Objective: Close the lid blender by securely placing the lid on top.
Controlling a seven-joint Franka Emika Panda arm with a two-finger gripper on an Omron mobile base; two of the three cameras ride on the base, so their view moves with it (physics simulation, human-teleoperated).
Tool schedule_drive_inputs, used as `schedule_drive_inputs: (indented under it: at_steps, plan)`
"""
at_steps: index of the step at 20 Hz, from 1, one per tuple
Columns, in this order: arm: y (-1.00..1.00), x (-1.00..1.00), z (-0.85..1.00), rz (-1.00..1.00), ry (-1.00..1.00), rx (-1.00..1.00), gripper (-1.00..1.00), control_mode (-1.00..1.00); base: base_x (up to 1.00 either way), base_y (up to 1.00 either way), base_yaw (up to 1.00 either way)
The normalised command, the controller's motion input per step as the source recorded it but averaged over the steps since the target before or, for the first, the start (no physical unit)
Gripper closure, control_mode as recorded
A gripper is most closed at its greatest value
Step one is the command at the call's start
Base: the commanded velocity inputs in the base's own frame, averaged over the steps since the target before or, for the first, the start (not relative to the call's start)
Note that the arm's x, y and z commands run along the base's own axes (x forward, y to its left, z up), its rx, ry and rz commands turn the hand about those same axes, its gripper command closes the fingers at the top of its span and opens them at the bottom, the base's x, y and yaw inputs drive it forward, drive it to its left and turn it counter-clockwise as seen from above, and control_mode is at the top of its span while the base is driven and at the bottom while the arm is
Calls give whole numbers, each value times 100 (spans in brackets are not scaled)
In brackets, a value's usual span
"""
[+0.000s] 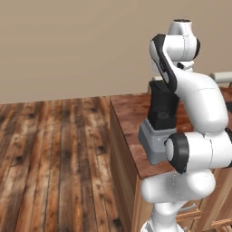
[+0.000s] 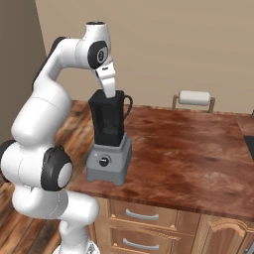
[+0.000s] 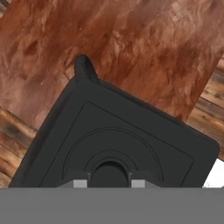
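Found at the left end of the wooden counter [image 2: 188, 149], near its front edge: the blender [image 2: 109, 149], grey base below, black jar above. Seen from the hand, directly over that jar with the jar's handle [image 3: 83, 65] poking out past one corner: the lid [image 3: 118, 131], thin, flat, square. Probably light and stiff, with a smooth and likely slippery face, so best taken by the small round knob at its centre, never by the thin edges. Narrowed only partway, the gripper [image 3: 109, 181], clamped on that knob from both sides. Cannot tell whether seated on the rim or just above it. Further right, bare counter and a paper towel roll [image 2: 194, 97] at the back, well apart.
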Motion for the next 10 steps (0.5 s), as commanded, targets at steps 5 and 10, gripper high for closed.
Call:
schedule_drive_inputs:
  at_steps: [5,10]
  plan:
    - [0,0,-19,-7,-1,0,-100,-100,0,0,0]
    - [0,0,-10,-5,0,0,-100,-100,0,0,0]
